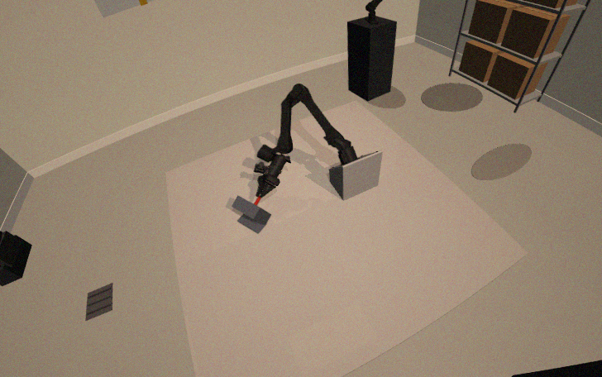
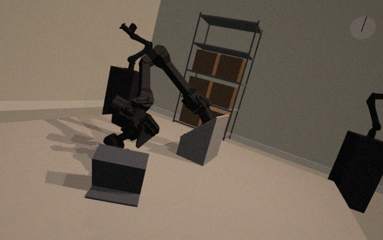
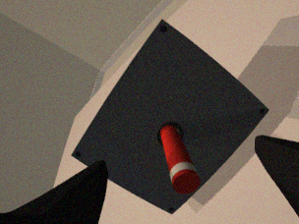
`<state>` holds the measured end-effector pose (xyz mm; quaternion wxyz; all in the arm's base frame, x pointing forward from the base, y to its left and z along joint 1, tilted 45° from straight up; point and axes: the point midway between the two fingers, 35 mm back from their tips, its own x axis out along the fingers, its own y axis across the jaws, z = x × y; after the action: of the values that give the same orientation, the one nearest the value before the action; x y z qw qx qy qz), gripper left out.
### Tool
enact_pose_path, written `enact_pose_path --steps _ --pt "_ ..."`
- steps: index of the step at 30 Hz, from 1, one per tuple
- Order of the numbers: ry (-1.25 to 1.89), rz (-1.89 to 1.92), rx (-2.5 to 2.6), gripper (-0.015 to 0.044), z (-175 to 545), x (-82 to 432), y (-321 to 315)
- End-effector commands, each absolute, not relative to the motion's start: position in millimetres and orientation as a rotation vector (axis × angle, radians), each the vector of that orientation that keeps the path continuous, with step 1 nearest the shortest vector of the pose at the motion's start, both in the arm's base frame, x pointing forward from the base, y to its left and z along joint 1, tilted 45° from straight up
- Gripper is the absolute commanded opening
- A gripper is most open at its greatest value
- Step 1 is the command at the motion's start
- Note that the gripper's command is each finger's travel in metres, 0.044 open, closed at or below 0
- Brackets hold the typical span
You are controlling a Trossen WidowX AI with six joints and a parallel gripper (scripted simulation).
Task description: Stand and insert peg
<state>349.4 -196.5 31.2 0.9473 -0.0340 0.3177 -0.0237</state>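
The red peg [image 1: 257, 200] [image 2: 127, 149] [image 3: 176, 149] stands out of the hole [image 3: 161, 135] in the dark face of the sloped panel [image 1: 246, 206] [image 2: 118, 175] [image 3: 128, 98]. Its white-banded end points outward, toward the wrist camera. Its plain end is inside the hole and hidden, so how deep it sits cannot be seen. My gripper [image 1: 259, 195] [image 2: 130, 146] [image 3: 182, 156] is wide open and empty. In the wrist view its fingers are on either side of the peg, well apart from it. In the exterior view the panel hides most of the peg.
A grey wedge-shaped block [image 1: 361, 175] [image 2: 194, 143] stands by the arm's base. Black pedestals [image 1: 370, 57] [image 2: 359, 169] with other arms and a shelf of boxes [image 1: 510, 50] [image 2: 214, 76] are farther off.
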Motion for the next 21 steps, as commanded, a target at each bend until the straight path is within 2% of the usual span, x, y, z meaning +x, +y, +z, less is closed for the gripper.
enact_pose_path --steps 1,21 --pt "0.645 -0.046 -0.072 0.0440 34.8 345.9 -196.1" --pt "0.648 -0.048 -0.071 0.0440 50.2 327.6 -197.1"
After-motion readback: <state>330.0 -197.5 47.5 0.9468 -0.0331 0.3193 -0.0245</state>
